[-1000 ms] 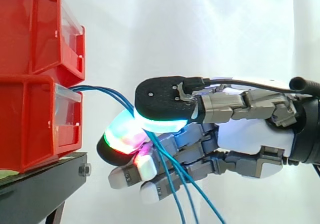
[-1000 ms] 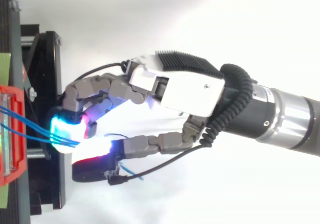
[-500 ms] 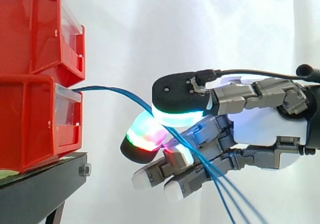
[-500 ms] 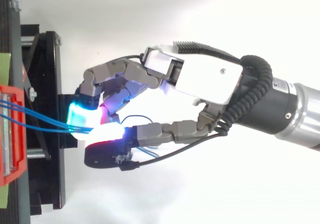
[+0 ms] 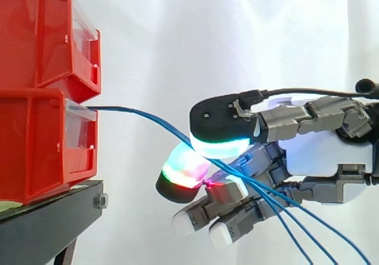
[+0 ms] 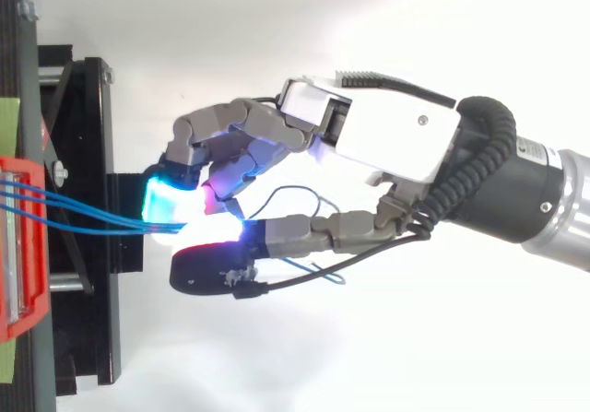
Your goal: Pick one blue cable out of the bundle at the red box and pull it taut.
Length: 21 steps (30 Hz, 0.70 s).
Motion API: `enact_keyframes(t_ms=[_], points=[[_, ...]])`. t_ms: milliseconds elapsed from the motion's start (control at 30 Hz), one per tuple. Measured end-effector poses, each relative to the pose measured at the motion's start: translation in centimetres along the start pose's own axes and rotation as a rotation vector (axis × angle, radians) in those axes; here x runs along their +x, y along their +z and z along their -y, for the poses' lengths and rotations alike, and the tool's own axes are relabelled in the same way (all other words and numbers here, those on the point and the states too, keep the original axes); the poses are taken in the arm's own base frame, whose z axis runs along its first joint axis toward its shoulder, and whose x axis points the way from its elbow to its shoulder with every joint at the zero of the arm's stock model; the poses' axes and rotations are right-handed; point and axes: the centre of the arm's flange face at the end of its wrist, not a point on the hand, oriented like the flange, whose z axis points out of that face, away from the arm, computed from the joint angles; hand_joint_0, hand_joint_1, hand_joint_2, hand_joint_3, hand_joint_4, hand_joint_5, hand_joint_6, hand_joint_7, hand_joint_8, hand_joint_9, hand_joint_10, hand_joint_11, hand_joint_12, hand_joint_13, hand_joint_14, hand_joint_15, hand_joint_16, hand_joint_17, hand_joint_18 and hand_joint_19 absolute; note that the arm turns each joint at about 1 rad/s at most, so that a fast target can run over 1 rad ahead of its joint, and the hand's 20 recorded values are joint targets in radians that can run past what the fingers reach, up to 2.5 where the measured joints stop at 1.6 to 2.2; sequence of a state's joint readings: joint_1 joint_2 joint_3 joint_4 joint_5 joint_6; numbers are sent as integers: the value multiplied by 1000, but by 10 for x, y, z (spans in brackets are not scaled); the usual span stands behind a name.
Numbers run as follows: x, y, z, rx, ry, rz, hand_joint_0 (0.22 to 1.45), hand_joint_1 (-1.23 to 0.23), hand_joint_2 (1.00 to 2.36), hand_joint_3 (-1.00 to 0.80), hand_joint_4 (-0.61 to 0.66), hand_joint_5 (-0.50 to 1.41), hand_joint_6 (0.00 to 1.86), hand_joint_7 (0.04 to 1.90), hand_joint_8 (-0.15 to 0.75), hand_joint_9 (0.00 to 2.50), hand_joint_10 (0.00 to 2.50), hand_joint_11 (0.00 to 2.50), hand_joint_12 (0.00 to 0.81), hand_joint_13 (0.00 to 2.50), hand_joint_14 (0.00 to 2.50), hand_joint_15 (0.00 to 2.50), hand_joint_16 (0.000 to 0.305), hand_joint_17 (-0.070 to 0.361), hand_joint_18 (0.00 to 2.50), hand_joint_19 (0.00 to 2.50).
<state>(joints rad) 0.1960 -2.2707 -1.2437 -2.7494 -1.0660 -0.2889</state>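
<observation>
Thin blue cables run out of the lower red bin at the left and slope down to the right into my hand. The thumb pad and a glowing fingertip pinch the cables between them, about a hand's length right of the bin. Past the pinch the strands fan out and hang down to the lower right. From above, the cables leave the red bin as separate strands and converge at the cyan fingertip of my hand.
A second red bin is stacked on the lower one. Both rest on a black stand whose frame lies left of the fingertips in the top view. A white curtain hangs behind.
My hand has moved right, away from the bins, keeping the cables pinched. The cables between bin and hand have straightened, and the hanging ends now trail further right.
</observation>
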Motion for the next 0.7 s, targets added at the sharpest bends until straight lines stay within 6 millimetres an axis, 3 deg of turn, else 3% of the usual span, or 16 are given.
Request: enact_keyframes(t_ms=[433, 700], points=[[0, -9, -9, 40, 5, 12, 672, -926, 1027, -129, 158, -181, 830, 1005, 362, 997, 3, 1530, 425, 669, 8, 279, 56, 125, 743, 345], [1, -12, -11, 51, 25, 10, 754, -1025, 1014, -315, 237, -227, 880, 1043, 360, 889, 5, 1497, 431, 681, 10, 278, 56, 127, 777, 303]])
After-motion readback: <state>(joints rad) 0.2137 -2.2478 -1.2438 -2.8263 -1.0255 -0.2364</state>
